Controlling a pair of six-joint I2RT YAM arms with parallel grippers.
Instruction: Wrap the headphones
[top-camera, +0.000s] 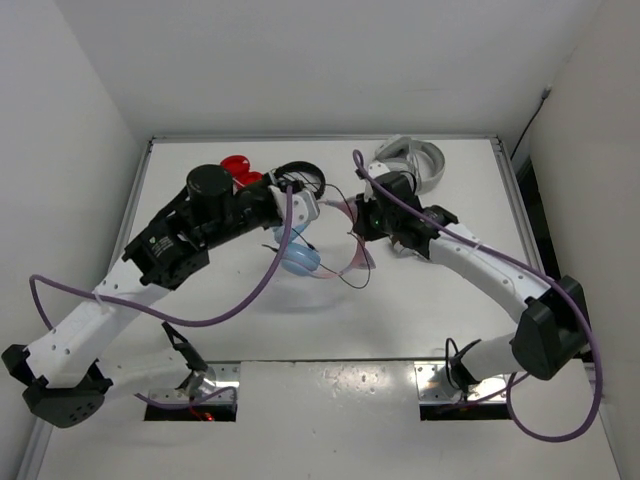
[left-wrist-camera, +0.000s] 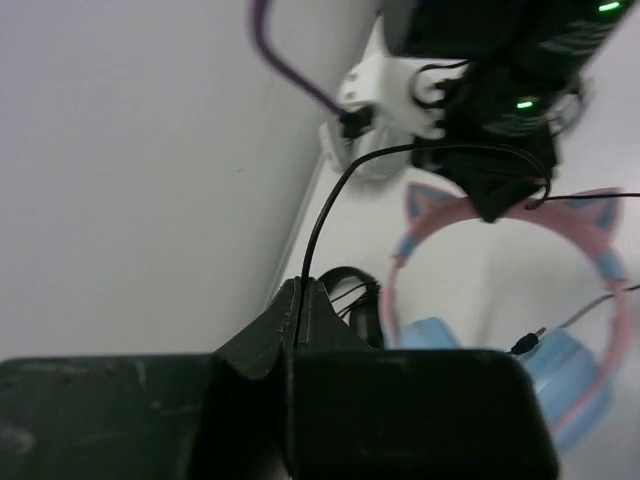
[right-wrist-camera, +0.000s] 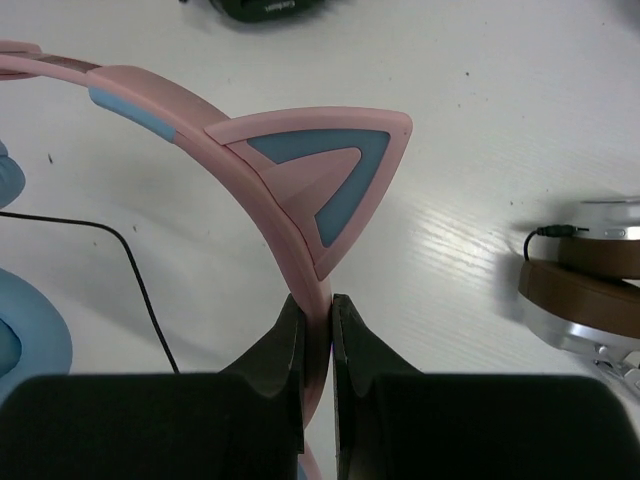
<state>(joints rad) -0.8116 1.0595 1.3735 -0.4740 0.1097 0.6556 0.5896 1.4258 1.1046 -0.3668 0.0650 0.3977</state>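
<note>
- Right wrist view: right fingers (right-wrist-camera: 285, 345) are clamped on the pink headband (right-wrist-camera: 150, 110) of the headphones (right-wrist-camera: 330, 190), mid-worktop (right-wrist-camera: 470, 120).
- Left fingers (left-wrist-camera: 262, 340) are pinched shut on the black cable (left-wrist-camera: 320, 215).
- Imo: hold the band steady, keep the cable taut, and loop evenly.

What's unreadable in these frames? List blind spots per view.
- Red pair: top view, mostly behind the left arm.
- Brown-and-silver pair: right wrist view, cut by the right edge.
- Cable route: too thin in the top view; left wrist view loses it behind the left gripper.
- Headphones, second ear cup: top view, partly hidden by the left gripper.
</note>
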